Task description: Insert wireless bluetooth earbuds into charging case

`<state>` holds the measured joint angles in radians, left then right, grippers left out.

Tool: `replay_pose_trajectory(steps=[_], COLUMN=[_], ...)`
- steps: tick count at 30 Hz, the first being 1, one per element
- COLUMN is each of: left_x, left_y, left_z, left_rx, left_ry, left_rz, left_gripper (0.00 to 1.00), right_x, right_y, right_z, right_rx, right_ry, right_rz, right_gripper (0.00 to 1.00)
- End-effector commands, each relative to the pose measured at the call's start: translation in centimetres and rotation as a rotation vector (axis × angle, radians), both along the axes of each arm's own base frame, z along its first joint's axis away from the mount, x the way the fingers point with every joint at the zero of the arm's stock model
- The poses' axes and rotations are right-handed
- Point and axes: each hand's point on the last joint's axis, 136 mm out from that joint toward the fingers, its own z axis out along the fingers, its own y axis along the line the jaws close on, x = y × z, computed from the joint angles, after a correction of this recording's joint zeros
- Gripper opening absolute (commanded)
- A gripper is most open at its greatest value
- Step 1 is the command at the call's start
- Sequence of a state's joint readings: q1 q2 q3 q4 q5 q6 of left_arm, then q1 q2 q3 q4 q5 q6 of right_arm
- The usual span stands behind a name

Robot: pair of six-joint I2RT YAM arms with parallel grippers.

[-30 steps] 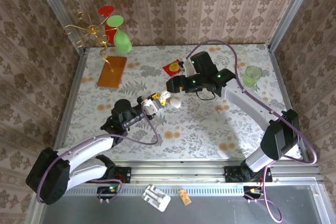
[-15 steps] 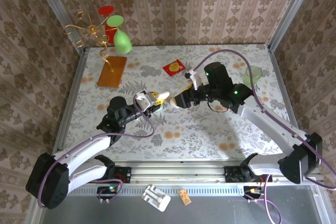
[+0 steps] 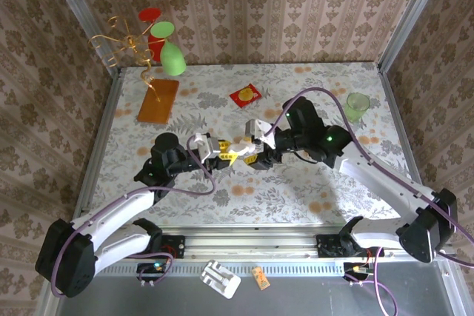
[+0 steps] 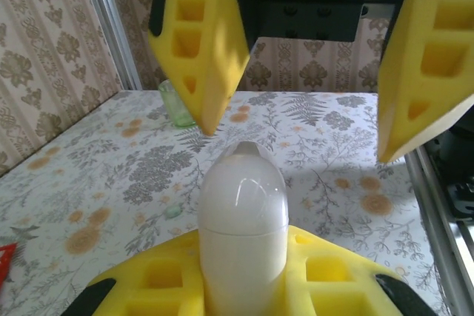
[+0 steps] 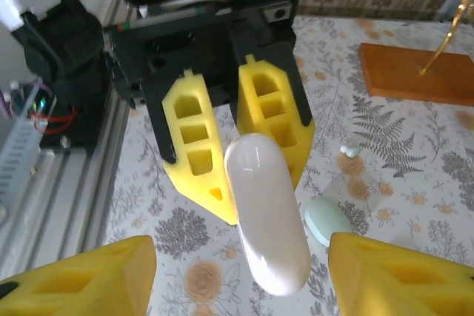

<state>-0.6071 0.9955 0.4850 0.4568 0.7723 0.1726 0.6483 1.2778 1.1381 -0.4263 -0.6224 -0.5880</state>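
The glossy white oval plastic charging case (image 4: 243, 212) is closed along its seam, so what it holds cannot be seen. It is pinched at its lower half by the left claw (image 3: 224, 151), with its rounded end sticking out to the right, above the middle of the floral-patterned surface (image 3: 296, 183). The right claw (image 5: 242, 249) faces it with its yellow foam fingers (image 5: 81, 275) spread wide on either side of the case's free end, not touching it. On the surface below the case, a little to the far side, lies a pale mint oval pebble-like case (image 5: 326, 220), also closed. Just beyond that is a tiny pale plastic earbud (image 5: 349, 151), lying loose and too small to make out in detail. A translucent green plastic cup (image 3: 358, 105) stands upright at the far right, well apart from the claws; its contents cannot be told. A flat red packet (image 3: 245, 95) lies far of the claws, and an orange rectangular board (image 3: 158, 100) carrying a gold wire stand (image 3: 122, 46) sits at the far left. Bare surface runs from the claws to the metal rail (image 3: 259, 236) along the near edge.
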Motion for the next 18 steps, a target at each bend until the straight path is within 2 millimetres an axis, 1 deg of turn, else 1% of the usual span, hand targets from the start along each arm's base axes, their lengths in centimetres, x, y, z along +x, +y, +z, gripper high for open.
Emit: replay_pose_trajectory(steps=[1,2,3,4,5,8,14,15,16,18], left_x=[-0.6,-0.6,-0.6,-0.6,-0.6,-0.5,-0.1,0.0,0.1,0.2], left_y=[-0.5,-0.5,-0.5,-0.5,-0.5,-0.5,-0.7,-0.7,-0.7,-0.7], left_z=[1.3,1.3,1.3,1.4,1.4,1.3,1.5,1.5,1.5,1.4], left_rx=[-0.013,-0.014,-0.014,-0.015,-0.015,-0.013,-0.019,-0.022,-0.024,-0.024], left_ry=[-0.032,-0.033,-0.035,-0.039,-0.041,-0.043,-0.049,-0.048,-0.05,-0.049], left_rz=[-0.058,-0.058,-0.058,-0.06,-0.058,-0.054,-0.045,-0.04,-0.037,-0.029], left_gripper=[0.0,0.0,0.0,0.0,0.0,0.0,0.01,0.08,0.22,0.33], right_x=[0.0,-0.1,-0.1,0.0,0.2,0.6,0.5,0.5,0.6,0.9], right_y=[0.1,0.1,0.1,0.2,0.2,0.2,0.1,0.1,0.0,-0.1], right_z=[-1.0,-1.5,-1.7,-1.9,-2.0,-2.2,-2.4,-2.5,-2.6,-2.7], right_rx=[-0.095,-0.119,-0.129,-0.136,-0.14,-0.149,-0.161,-0.162,-0.165,-0.17], right_ry=[-0.081,-0.058,-0.048,-0.043,-0.043,-0.056,-0.054,-0.05,-0.048,-0.048], right_rz=[0.079,0.089,0.095,0.097,0.095,0.085,0.084,0.084,0.081,0.065], right_gripper=[0.57,0.55,0.48,0.34,0.25,0.26,0.27,0.27,0.27,0.27])
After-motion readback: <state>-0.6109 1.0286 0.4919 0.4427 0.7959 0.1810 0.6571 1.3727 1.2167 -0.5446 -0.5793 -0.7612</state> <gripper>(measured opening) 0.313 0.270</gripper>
